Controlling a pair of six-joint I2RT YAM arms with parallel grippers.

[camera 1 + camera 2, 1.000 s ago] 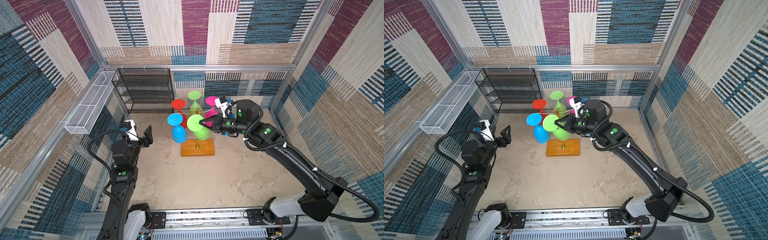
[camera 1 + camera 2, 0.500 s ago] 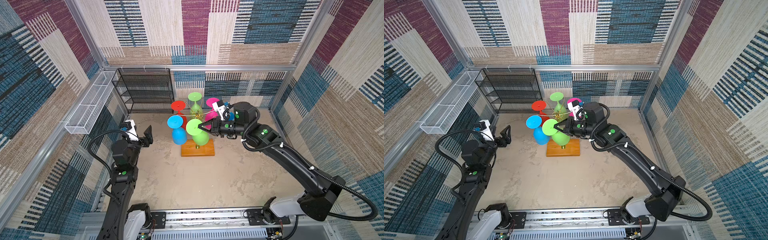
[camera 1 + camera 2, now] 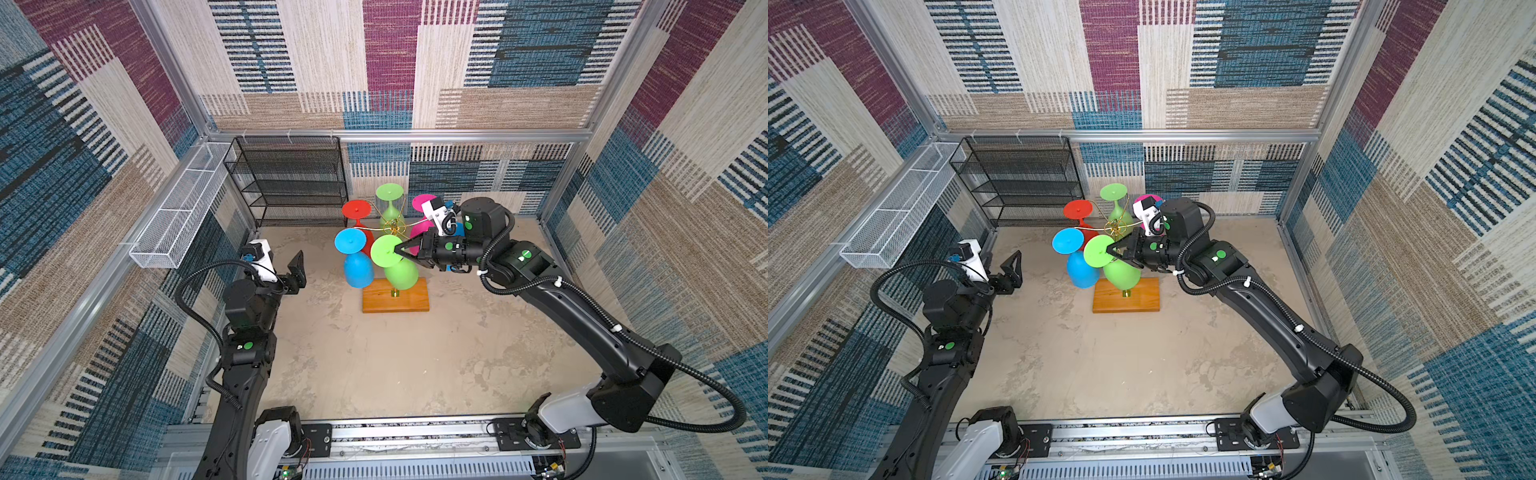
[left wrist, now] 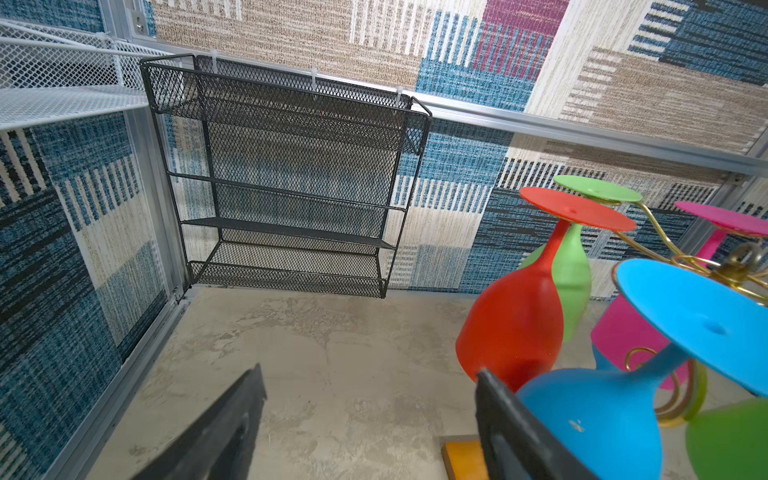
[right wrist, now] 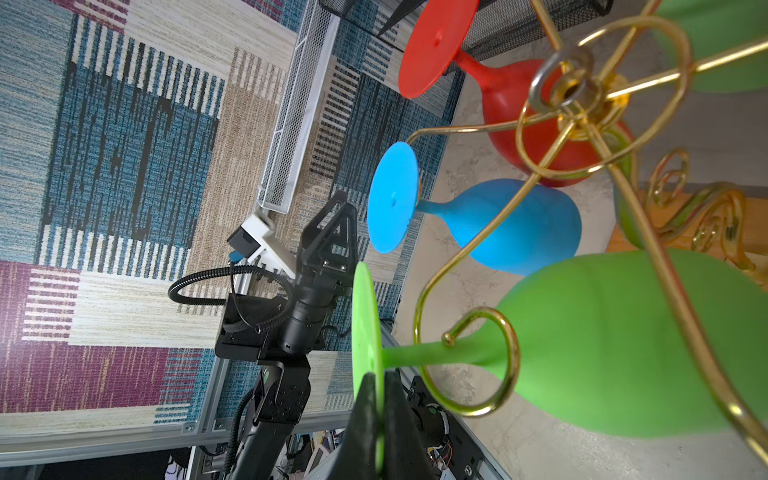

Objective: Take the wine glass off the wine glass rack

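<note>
In both top views the right gripper (image 3: 395,252) is pinched on the foot of the near green wine glass (image 3: 401,274), which hangs at the front of the wine glass rack (image 3: 411,301). The left gripper (image 3: 291,274) is well apart from the rack.

Right wrist view: the stem (image 5: 419,353) sits inside the rack's gold curl (image 5: 516,357), so the glass is grasped but not yet off.

Left wrist view: the fingers (image 4: 232,428) are wide and empty.

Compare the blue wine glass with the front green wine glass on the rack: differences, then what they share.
The blue wine glass is blue, the front green wine glass green. The right claw is shut on the green glass's foot; no claw touches the blue one. In both top views the blue one hangs left of the green. Both hang upside down from curled arms of the wine glass rack.
</note>
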